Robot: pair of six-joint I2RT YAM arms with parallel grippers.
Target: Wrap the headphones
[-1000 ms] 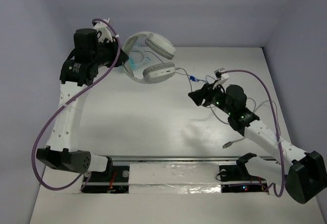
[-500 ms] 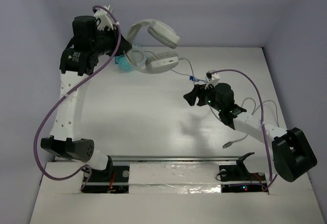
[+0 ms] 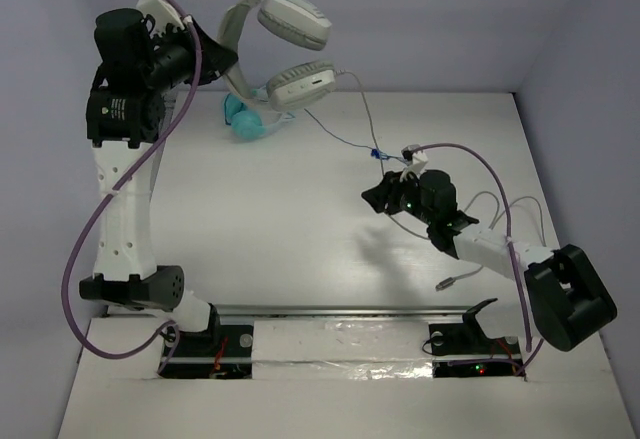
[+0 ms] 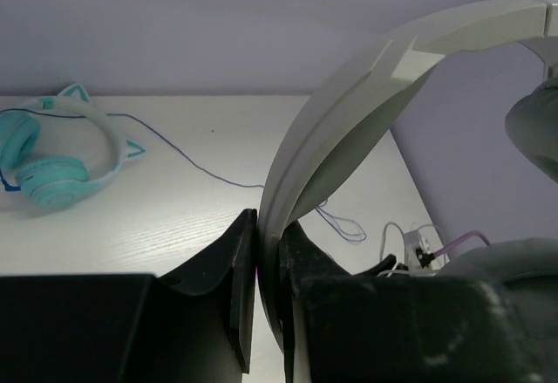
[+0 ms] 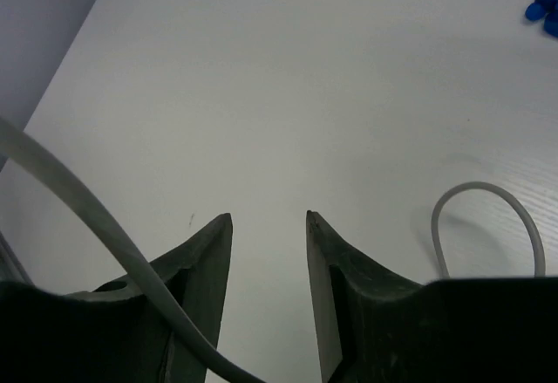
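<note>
The white headphones (image 3: pixel 291 17) hang in the air at the back left, clear of the table. My left gripper (image 3: pixel 216 60) is shut on their wide headband (image 4: pixel 349 112), which runs up between the jaws of the left gripper (image 4: pixel 268 226). One grey ear pad (image 4: pixel 536 121) shows at the right edge. Their thin grey cable (image 3: pixel 358 99) drops from the lower ear cup toward the table's middle right. My right gripper (image 3: pixel 375 197) stands low over the table there, open. The right wrist view shows the grey cable crossing over bare table between the fingers of the right gripper (image 5: pixel 268 217).
Small teal headphones (image 3: pixel 245 119) (image 4: pixel 52 169) lie on the table at the back left, their thin blue cable running on past a blue tie (image 3: pixel 374 152) (image 5: pixel 545 3). Grey cable loops (image 3: pixel 500 209) and a metal plug (image 3: pixel 447 282) lie by the right arm.
My left arm has lifted the white headphones higher and to the left, off the teal ones. The right gripper has shifted slightly left and lower, its jaws narrowing.
</note>
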